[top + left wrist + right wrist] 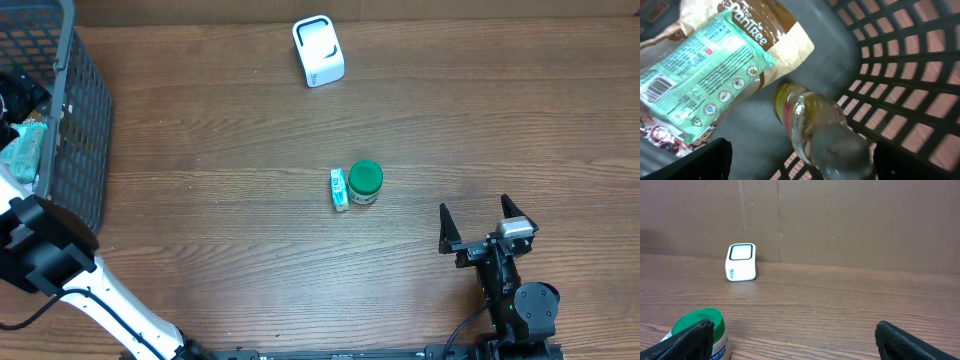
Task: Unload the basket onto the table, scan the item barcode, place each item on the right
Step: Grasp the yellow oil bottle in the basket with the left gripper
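This looks like a mock shop checkout on a test bench. At the upper left of the overhead view, a dark grey plastic mesh shopping basket (85,110) holds packaged groceries: a mint-green printed packet (700,75) and a clear plastic bottle (815,125). A white box-shaped scanner (318,50) stands at top centre on the wood-grain table (480,110). A plain brown cardboard wall (840,220) backs the table.

Wooden table (200,230) seen from above. A white scanner (318,50) sits near the far edge. At the centre, a green-lidded jar (365,182) touches a small teal box (340,189). A dark mesh basket (85,120) stands at the left edge. The right gripper (474,205), jaws spread and empty, hovers near the front edge.
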